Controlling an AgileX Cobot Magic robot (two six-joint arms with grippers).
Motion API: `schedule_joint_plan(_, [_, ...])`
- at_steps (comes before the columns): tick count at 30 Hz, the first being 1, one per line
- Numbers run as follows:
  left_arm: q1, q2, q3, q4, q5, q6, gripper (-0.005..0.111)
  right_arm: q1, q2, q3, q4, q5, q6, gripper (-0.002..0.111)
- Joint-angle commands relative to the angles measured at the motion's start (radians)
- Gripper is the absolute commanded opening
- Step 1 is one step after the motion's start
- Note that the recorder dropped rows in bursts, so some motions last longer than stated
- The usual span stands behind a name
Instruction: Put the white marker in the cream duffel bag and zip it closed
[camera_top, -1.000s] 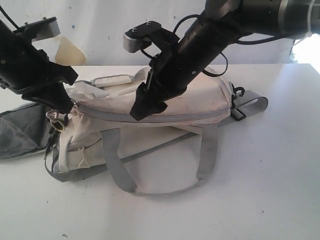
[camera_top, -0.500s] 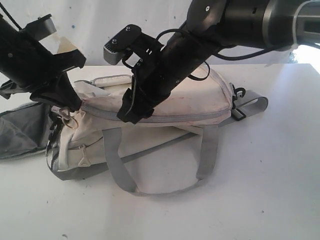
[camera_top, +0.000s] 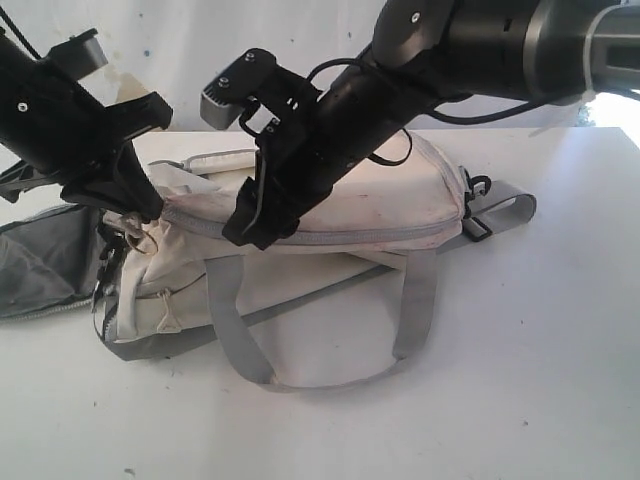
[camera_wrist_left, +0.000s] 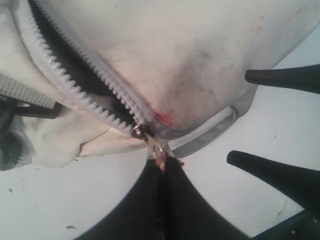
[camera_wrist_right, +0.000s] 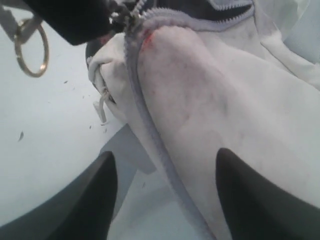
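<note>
The cream duffel bag (camera_top: 400, 195) lies on its side across the white table, and its grey zipper (camera_top: 370, 236) looks closed along the right stretch. At the bag's left end, my left gripper (camera_top: 140, 212) is shut on the metal zipper pull (camera_wrist_left: 152, 145), with open zipper teeth (camera_wrist_left: 85, 87) beyond it. My right gripper (camera_top: 248, 232) reaches across and hovers open over the zipper line (camera_wrist_right: 150, 135), close to the left gripper. Its two fingers (camera_wrist_left: 285, 79) show in the left wrist view. The white marker is not visible in any view.
A dark grey lined flap (camera_top: 40, 265) lies at the far left. Grey webbing handles (camera_top: 330, 375) loop toward the front edge, and a strap with a black buckle (camera_top: 478, 222) sticks out on the right. A gold ring (camera_wrist_right: 31, 47) hangs by the left gripper.
My right gripper has slid left along the bag's zipper line toward the left gripper. The left gripper has shifted slightly up and right, still holding the pull.
</note>
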Motion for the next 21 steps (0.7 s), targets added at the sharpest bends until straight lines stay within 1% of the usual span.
schedule_joint_plan(1, [-0.001, -0.015, 0.002, -0.036, 0.011, 0.008, 0.0, 0.001, -0.001, 0.004, 0.087, -0.005, -0.065, 0.054])
schedule_joint_plan(4, [-0.001, -0.015, 0.002, -0.039, 0.018, 0.01, 0.0, 0.001, 0.011, 0.004, 0.12, -0.005, -0.071, 0.054])
schedule_joint_plan(11, [-0.001, -0.015, 0.002, -0.082, 0.018, 0.024, 0.0, 0.001, 0.058, 0.004, 0.131, 0.006, -0.074, 0.054])
schedule_joint_plan(21, [-0.001, -0.015, 0.002, -0.117, -0.006, 0.031, 0.0, 0.001, 0.076, 0.004, 0.139, -0.076, -0.074, 0.054])
